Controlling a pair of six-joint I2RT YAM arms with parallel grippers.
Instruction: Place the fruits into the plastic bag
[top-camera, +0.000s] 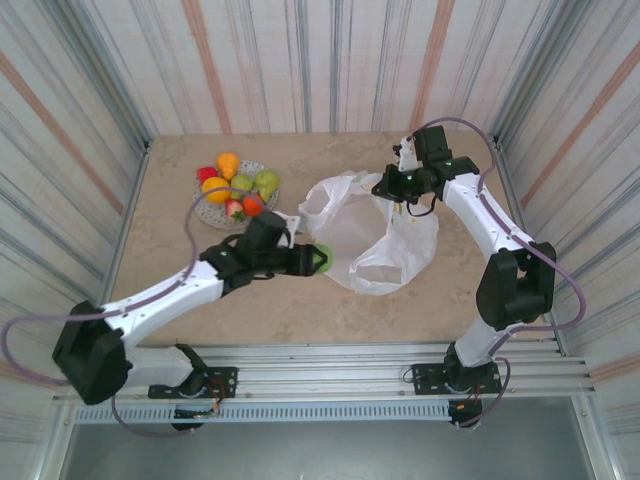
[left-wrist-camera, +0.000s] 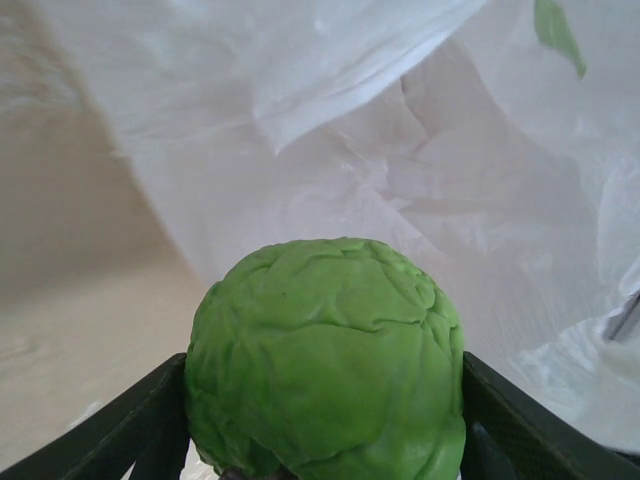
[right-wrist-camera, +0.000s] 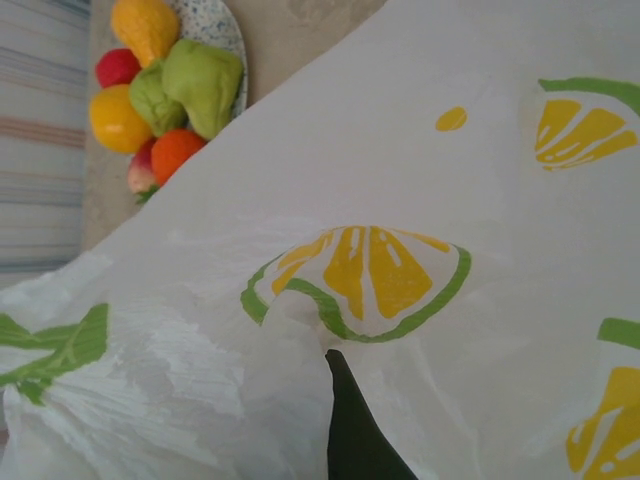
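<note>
I am carrying a green fruit (left-wrist-camera: 325, 360) in the left gripper (top-camera: 314, 259), its jaws standing partway open and clamped around it, right at the mouth of the plastic bag (top-camera: 375, 240). The right gripper (top-camera: 404, 188) is pinching the bag's far rim, fully closed, and holding it up, as I judge. Beyond, the other fruits (top-camera: 237, 187) are waiting on the plate (top-camera: 207, 216). Next I am needing to reach deeper inside before letting go.

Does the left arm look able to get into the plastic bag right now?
Probably yes: the left end effector, holding a green fruit, sits at the plastic bag, whose mouth the right end effector holds up; nothing stands between.
</note>
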